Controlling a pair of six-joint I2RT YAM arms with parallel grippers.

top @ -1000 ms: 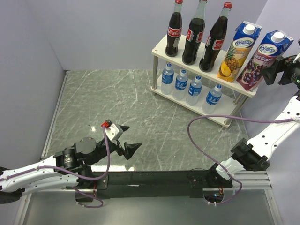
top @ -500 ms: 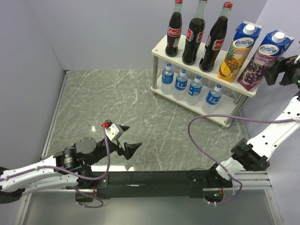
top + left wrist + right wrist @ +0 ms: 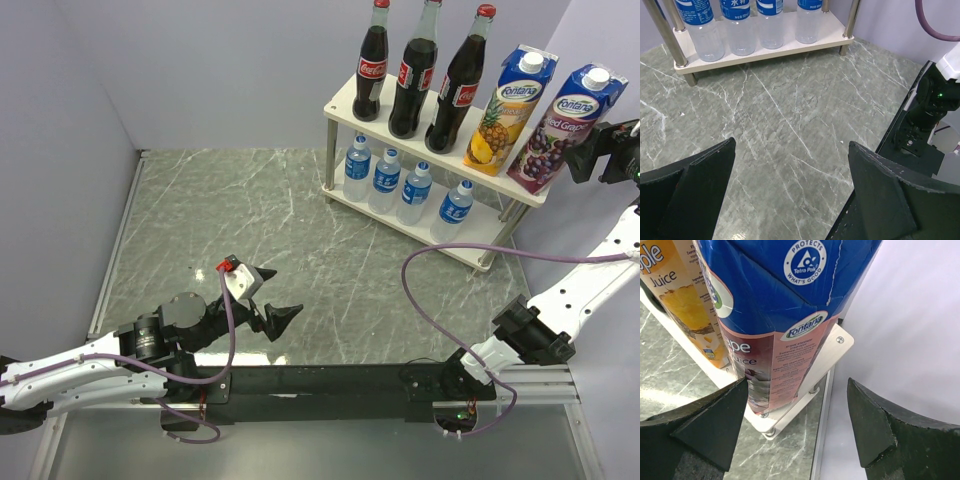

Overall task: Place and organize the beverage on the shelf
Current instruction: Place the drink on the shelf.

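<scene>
The shelf (image 3: 341, 99) stands at the back right. Three cola bottles (image 3: 413, 75) and two juice cartons, pineapple (image 3: 507, 110) and grape (image 3: 558, 125), stand on its top board. Several water bottles (image 3: 400, 185) stand on the lower board. My right gripper (image 3: 590, 152) is open just right of the grape carton. In the right wrist view the grape carton (image 3: 775, 315) stands at the top board's end (image 3: 832, 347), by the left finger of my right gripper (image 3: 797, 381), not gripped. My left gripper (image 3: 272, 300) is open and empty over the floor; it also shows in the left wrist view (image 3: 791, 143), with the water bottles (image 3: 740, 25) far ahead.
Lilac walls close in the marble floor (image 3: 250, 220); the right wall (image 3: 910, 315) runs close beside the shelf's end. A black rail (image 3: 330, 380) carries the arm bases at the near edge. A purple cable (image 3: 450, 255) loops above the floor from the right arm.
My right gripper has edged slightly to the right, away from the grape carton. The left arm has not moved.
</scene>
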